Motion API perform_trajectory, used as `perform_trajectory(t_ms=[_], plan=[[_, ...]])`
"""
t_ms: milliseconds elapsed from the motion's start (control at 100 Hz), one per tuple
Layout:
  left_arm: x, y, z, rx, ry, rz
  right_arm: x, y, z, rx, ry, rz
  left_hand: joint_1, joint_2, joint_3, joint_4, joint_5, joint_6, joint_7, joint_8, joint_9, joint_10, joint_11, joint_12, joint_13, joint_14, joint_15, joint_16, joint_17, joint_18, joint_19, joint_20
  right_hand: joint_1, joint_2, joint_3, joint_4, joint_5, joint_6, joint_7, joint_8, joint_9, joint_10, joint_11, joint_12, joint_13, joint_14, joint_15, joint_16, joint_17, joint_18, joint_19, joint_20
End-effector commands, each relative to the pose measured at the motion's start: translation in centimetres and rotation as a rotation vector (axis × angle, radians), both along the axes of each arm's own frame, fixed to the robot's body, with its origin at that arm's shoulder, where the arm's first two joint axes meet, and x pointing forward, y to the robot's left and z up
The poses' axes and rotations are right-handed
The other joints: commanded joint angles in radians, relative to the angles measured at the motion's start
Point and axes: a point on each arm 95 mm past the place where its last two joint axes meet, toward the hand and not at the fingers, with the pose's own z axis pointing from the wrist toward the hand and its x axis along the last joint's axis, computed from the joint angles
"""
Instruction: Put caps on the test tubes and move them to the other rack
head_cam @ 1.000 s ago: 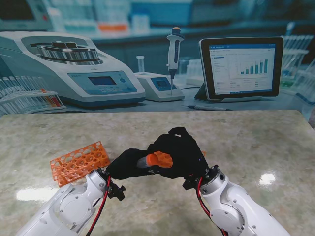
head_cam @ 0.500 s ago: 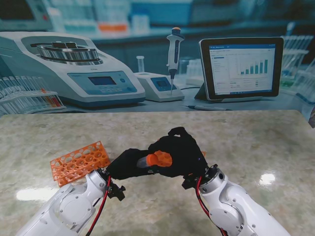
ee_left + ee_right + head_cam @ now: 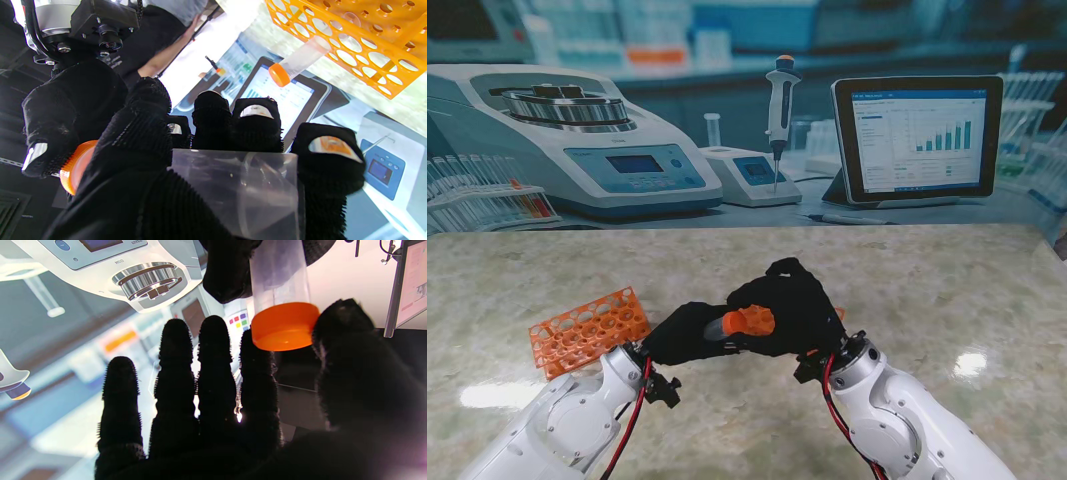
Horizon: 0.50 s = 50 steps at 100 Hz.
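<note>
Gripping tube [image 3: 717, 328], left hand [image 3: 689, 333]; cap [image 3: 749, 321] on.

No lettering can be read in any view. In the stand view's upper right, the tablet [image 3: 917, 138] shows a bar chart with lines of text too small to make out. The centrifuge [image 3: 567, 140] at upper left carries a lit blue display whose characters are likewise illegible.

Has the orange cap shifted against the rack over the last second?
Yes, slightly. The orange cap has drifted a little left, toward the orange rack, with the left hand still closed around the tube.
</note>
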Motion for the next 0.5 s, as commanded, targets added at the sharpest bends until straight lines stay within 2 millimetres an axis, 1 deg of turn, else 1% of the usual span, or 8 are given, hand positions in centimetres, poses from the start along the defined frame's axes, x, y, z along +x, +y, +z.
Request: perform_trajectory(t_ms=[0, 130, 490], plan=[[-0.28, -0.44, 0.31, -0.009, -0.009, -0.017, -0.08, 0.24, -0.57, -0.007, 0.020, 0.005, 0.038, 0.036, -0.009, -0.006, 0.018, -0.050, 0.045, 0.059, -0.022, -0.044, -0.004, 0.013, -0.010, -0.035, -0.007, -0.003, 0.017, -0.060, 0.082, 0.010, 0.156, 0.105, 0.071, 0.020, 0.092, -0.140, 0.108, -0.014, 0.023, -0.030, -0.015, -0.016, 0.021, -0.022, 0.030, 0.006, -0.006, -0.008, 0.013, 0.009], [-0.29, -0.46, 0.30, -0.010, -0.010, -0.018, -0.12, 0.32, -0.71, -0.010, 0.024, 0.017, 0.038, 0.036, -0.009, -0.006, 0.017, -0.050, 0.045, 0.059, -0.022, -0.044, -0.004, 0.013, -0.010, -0.035, -0.007, -0.003, 0.017, -0.060, 0.082, 0.010, 0.168, 0.117, 0.060, 0.023, 0.098, -0.143, 0.114, -0.041, 0.026, -0.031, -0.020, -0.027, 0.022, -0.027, 0.027, 0.001, -0.007, -0.009, 0.013, 0.008], [-0.36, -0.45, 0.32, -0.014, -0.016, -0.019, -0.18, 0.94, -1.41, -0.006, 0.026, 0.032, 0.038, 0.036, -0.009, -0.005, 0.017, -0.051, 0.045, 0.060, -0.022, -0.046, -0.004, 0.014, -0.010, -0.035, -0.007, -0.003, 0.017, -0.060, 0.081, 0.012, 0.167, 0.098, 0.060, 0.024, 0.137, -0.148, 0.142, -0.061, 0.067, -0.034, -0.003, -0.031, 0.058, -0.024, 0.047, 0.005, 0.002, -0.004, 0.022, 0.013]])
